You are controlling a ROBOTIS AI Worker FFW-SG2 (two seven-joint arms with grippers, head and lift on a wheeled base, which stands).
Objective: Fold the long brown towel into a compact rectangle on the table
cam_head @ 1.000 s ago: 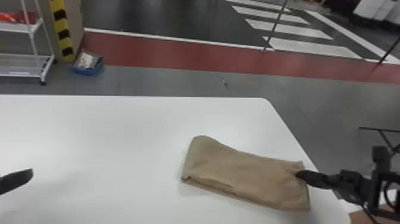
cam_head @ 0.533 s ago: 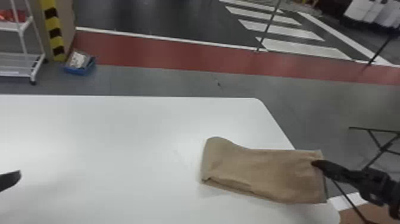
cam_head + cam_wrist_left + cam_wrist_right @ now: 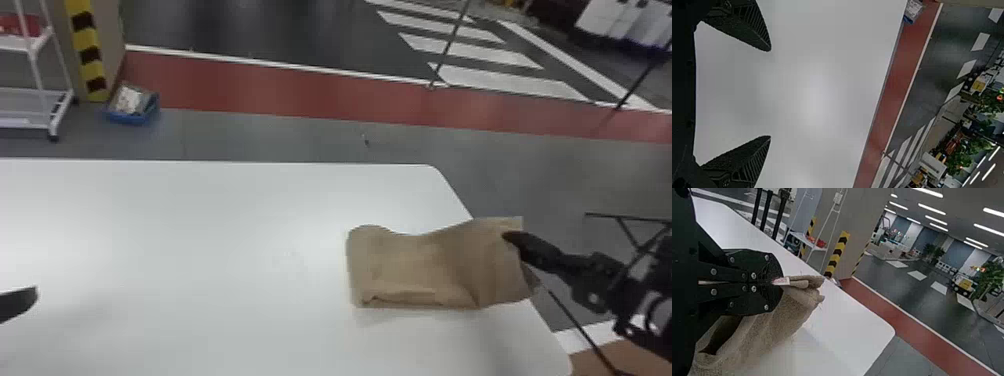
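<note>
1. White table [image 3: 200,225]: brown towel [image 3: 405,265] at its right side, one end resting on top, the other raised.
2. Right gripper [image 3: 777,282] by table's right edge, fingers pinching raised end. Left gripper [image 3: 770,93] over table's left part, fingers spread, empty.
3. Likely trouble: outward pull could drag towel off table.
4. Narrow pinch may slip; sagging layers could fold crooked.

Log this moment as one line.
right hand: shut on raised end of brown towel | towel: layered, other end on table | left hand: open, empty, above table
</note>
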